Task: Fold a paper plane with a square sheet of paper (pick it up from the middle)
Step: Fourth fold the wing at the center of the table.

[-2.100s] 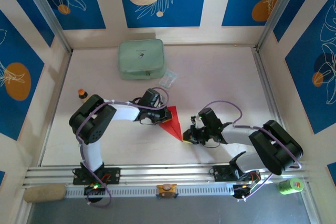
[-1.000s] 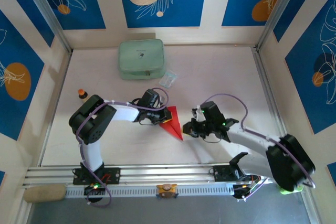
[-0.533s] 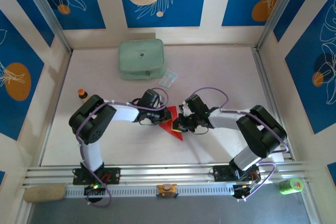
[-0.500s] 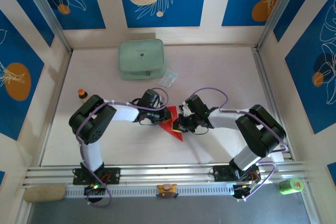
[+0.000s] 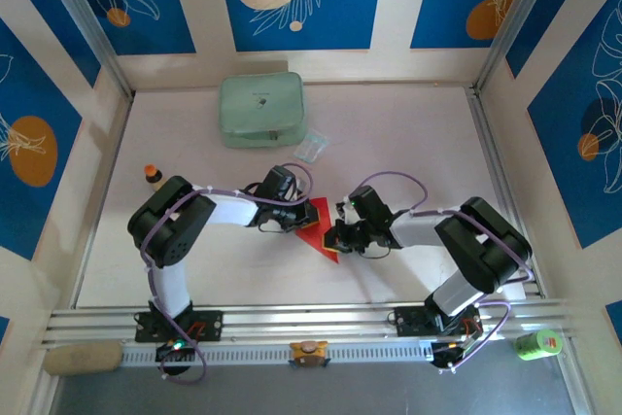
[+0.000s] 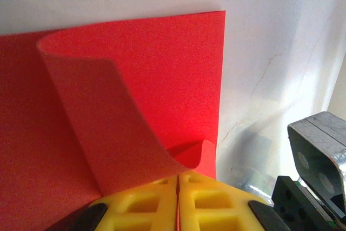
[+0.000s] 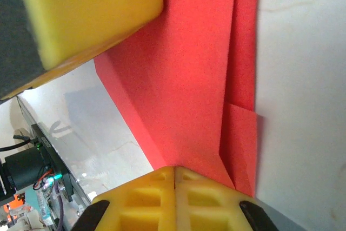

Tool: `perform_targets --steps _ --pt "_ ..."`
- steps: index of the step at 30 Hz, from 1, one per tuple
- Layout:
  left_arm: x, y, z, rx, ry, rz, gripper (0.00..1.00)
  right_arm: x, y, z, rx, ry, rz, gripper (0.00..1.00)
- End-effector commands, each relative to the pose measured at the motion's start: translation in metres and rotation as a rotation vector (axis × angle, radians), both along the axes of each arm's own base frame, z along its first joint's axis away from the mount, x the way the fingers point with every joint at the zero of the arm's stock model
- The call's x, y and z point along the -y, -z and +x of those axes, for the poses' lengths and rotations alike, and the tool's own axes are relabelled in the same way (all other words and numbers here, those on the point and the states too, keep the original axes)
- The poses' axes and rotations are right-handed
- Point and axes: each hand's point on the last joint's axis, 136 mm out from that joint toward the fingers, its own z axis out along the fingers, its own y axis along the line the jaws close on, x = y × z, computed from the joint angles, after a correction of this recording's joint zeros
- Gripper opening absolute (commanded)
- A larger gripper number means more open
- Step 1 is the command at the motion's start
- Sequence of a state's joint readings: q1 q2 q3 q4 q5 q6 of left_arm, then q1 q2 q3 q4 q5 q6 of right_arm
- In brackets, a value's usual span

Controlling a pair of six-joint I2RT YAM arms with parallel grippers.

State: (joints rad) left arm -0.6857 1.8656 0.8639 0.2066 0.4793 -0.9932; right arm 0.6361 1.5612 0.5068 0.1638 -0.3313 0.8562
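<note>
Lying in the middle of the pale worktop (image 5: 408, 143), the thin bright red sheet of paper (image 5: 318, 230) sits right between the two claws. From above it looks like a pointy shape, with its tip aimed at the near edge.

The left claw (image 5: 299, 222) touches the paper's left side. Its wrist camera shows the yellow fingers (image 6: 146, 206) pressed together. One flap of the paper (image 6: 135, 79) curls up off the flat part and runs into the thin gap between them, so this claw is pinching the paper.

The right claw (image 5: 333, 237) touches the paper's right side. Up close, its yellow fingers (image 7: 211, 198) are pressed tight together, with their tips on the edge of the paper (image 7: 189, 79). I cannot tell if any paper is caught between them. Folded layers lie on top of each other along that edge. The left claw's yellow finger (image 7: 81, 9) is close by, on the far side of the paper.

A pale green soft pouch (image 5: 260, 110) lies near the back wall. A small clear plastic packet (image 5: 311, 148) lies just beside it. Both are well apart from the paper.
</note>
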Motion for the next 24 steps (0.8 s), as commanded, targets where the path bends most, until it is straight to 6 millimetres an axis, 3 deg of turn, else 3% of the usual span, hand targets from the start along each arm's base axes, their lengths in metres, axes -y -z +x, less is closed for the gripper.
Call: perform_targets --steps 1,17,24 --pt "-0.021 0.03 -0.016 -0.07 -0.009 0.11 0.11 0.019 0.016 -0.028 -0.093 -0.011 -0.082 0.05" --pt "-0.026 0.029 -0.013 -0.071 -0.02 0.116 0.1 0.052 0.022 -0.058 -0.109 0.028 -0.161 0.04" --pt "-0.023 0.026 -0.013 -0.066 -0.013 0.097 0.1 0.029 -0.03 -0.037 0.015 -0.006 -0.049 0.05"
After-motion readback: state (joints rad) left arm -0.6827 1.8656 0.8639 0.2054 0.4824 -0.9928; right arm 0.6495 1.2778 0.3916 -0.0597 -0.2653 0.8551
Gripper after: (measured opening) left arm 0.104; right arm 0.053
